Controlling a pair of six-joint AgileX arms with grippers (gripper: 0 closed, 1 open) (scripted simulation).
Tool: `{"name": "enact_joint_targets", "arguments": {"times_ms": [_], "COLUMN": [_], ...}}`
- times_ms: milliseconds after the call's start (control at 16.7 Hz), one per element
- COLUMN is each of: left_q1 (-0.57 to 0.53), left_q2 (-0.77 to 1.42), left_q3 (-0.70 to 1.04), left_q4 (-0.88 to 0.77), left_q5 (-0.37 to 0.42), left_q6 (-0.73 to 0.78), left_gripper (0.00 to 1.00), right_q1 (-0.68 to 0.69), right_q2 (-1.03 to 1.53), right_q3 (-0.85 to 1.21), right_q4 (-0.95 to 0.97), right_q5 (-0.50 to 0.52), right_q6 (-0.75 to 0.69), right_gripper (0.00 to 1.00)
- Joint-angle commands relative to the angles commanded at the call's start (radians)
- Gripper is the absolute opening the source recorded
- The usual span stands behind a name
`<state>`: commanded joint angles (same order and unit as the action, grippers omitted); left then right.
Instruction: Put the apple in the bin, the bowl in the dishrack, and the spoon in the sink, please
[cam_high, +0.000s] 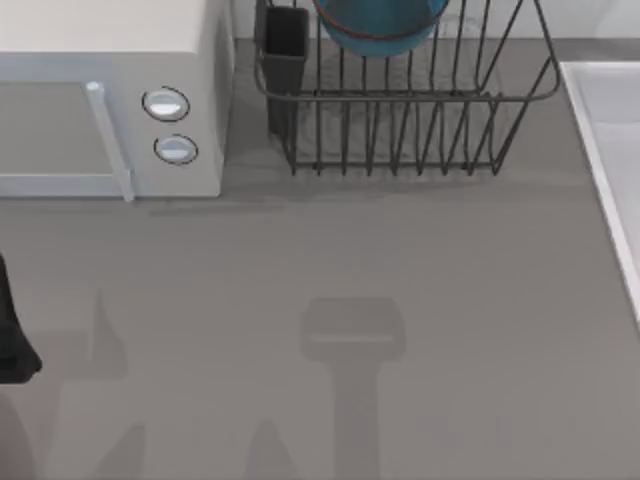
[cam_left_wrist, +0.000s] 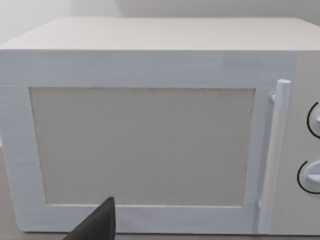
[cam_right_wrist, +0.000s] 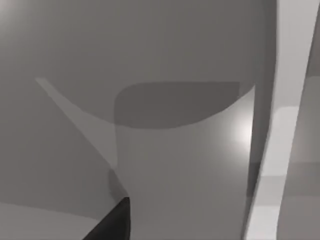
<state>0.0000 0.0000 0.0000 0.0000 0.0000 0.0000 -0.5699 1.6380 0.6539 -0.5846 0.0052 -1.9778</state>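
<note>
Left tool (cam_left_wrist: 97, 222) faces the microwave (cam_left_wrist: 150, 125), grip unclear; overhead, bowl (cam_high: 380, 25) sits in dishrack (cam_high: 400, 120).

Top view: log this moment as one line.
bowl: in dishrack | sink: table's right edge | left arm: left edge

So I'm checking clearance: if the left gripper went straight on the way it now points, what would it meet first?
Probably the white box-shaped microwave: the left wrist view faces its door squarely, with a dark finger of the left gripper before it. How far off it stands is unclear.
</note>
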Motion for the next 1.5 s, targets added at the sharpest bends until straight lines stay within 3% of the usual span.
{"name": "enact_joint_targets", "arguments": {"times_ms": [480, 960, 1020, 1500], "left_q1": [0.000, 0.000, 0.000, 0.000], "left_q2": [0.000, 0.000, 0.000, 0.000], "left_q3": [0.000, 0.000, 0.000, 0.000], "left_q4": [0.000, 0.000, 0.000, 0.000], "left_q5": [0.000, 0.000, 0.000, 0.000], "left_q6": [0.000, 0.000, 0.000, 0.000], "left_gripper": [1.00, 1.00, 1.00, 1.00], "right_q1": [0.000, 0.000, 0.008, 0.003], "right_q2": [0.000, 0.000, -0.072, -0.136], "right_q3": [0.000, 0.000, 0.036, 0.167], "right_q4": [0.000, 0.000, -0.096, -0.337], "right_q5": [0.000, 0.000, 0.030, 0.031], "right_q6": [0.000, 0.000, 0.043, 0.027], "right_gripper": [0.02, 0.00, 0.00, 0.00]}}
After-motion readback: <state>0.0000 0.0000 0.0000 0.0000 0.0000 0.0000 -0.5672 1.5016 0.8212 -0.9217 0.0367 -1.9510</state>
